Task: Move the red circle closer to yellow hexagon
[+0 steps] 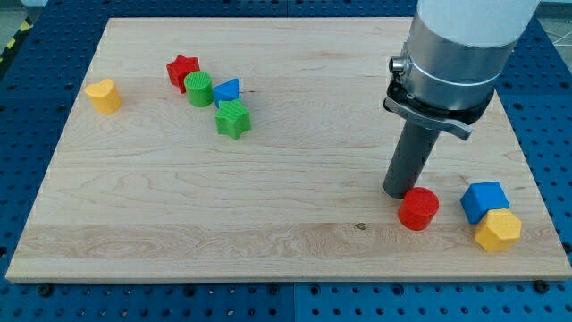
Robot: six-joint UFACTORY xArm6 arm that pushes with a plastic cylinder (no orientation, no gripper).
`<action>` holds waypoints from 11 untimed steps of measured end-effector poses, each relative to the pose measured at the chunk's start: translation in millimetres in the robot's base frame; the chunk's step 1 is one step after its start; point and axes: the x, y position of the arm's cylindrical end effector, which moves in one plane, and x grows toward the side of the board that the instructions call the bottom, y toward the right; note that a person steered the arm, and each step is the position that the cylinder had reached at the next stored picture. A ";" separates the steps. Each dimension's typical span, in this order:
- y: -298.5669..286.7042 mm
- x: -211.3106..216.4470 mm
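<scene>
The red circle [418, 208] lies on the wooden board [286, 152] at the view's lower right. The yellow hexagon [498, 231] lies further right, near the board's bottom right corner, with a gap between them. A blue cube [483, 200] touches the hexagon's upper left side. My tip [399, 191] is the lower end of the dark rod; it stands right at the red circle's upper left edge, touching it or nearly so.
At the view's upper left lie a red star [182, 71], a green cylinder [199, 89], a small blue triangular block [227, 91] and a green star [233, 119], close together. A yellow heart-like block [104, 96] lies at the far left.
</scene>
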 end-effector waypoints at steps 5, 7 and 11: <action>-18.5 34.3; 20.1 52.0; -27.4 14.3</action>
